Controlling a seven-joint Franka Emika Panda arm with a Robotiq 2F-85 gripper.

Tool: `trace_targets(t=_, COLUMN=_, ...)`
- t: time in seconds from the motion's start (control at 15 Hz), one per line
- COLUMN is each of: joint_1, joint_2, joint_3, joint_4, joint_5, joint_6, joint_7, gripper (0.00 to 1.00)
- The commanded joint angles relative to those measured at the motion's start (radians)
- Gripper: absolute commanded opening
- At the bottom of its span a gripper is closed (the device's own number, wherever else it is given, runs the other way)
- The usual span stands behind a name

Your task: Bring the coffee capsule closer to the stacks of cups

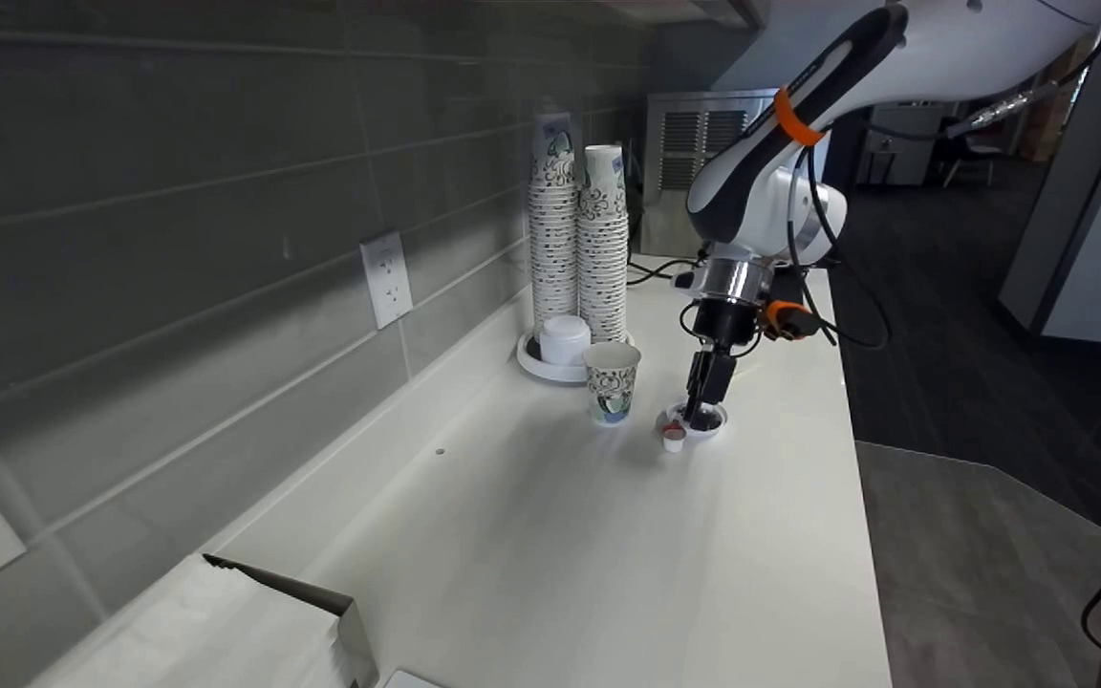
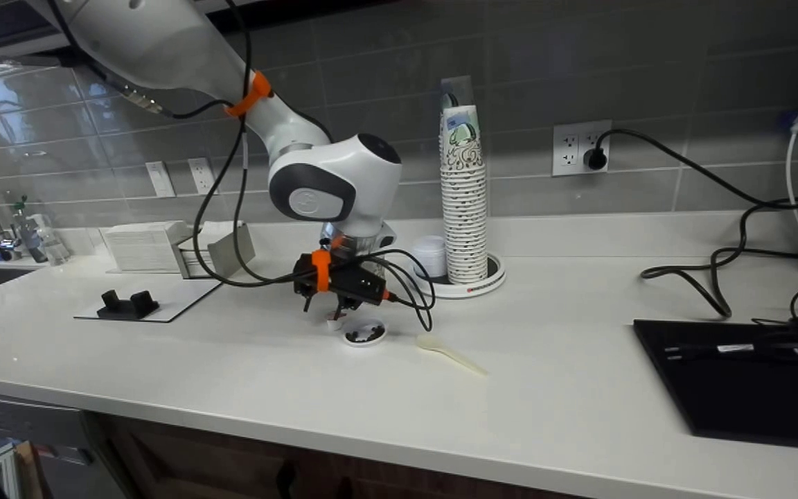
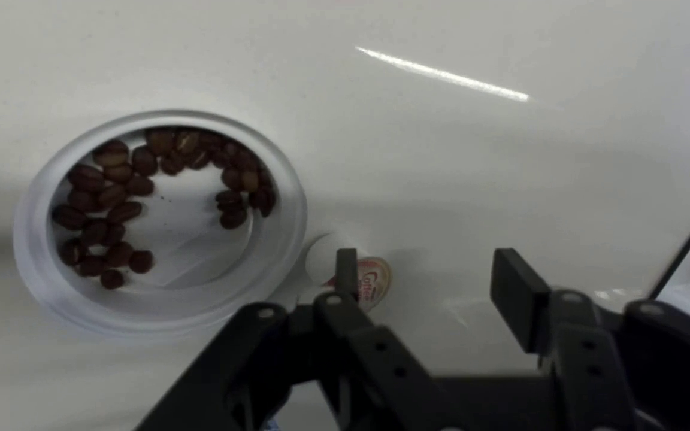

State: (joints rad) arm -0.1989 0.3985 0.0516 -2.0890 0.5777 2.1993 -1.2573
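The gripper (image 3: 424, 275) is partly open and empty. In the wrist view, one finger (image 3: 347, 272) partly hides the capsule (image 3: 376, 280); whether they touch cannot be told. The capsule sits just beside a bowl (image 3: 32, 233) of beans (image 3: 111, 194), apart from the cup stacks (image 1: 602, 272).

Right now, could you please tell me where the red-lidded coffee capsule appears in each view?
In an exterior view, the red-lidded coffee capsule is below and right of centre.
In an exterior view, the capsule is below and left of centre.
In the wrist view, the capsule is below and right of centre, partly behind a finger.
Shared landmark: the nearby white dish of coffee beans.
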Motion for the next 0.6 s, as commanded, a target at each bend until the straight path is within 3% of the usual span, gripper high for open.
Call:
trace_targets(t=0.0, joint_1=-0.002, joint_2=0.001, joint_3=-0.006, joint_4=0.03, joint_5=-0.002, joint_6=0.001, joint_7=0.026, gripper=0.73)
trace_targets(t=0.53, joint_1=0.003, joint_2=0.05, joint_3=-0.012, joint_4=0.093, joint_5=-0.01, joint_6=0.003, joint_7=0.109, gripper=0.65)
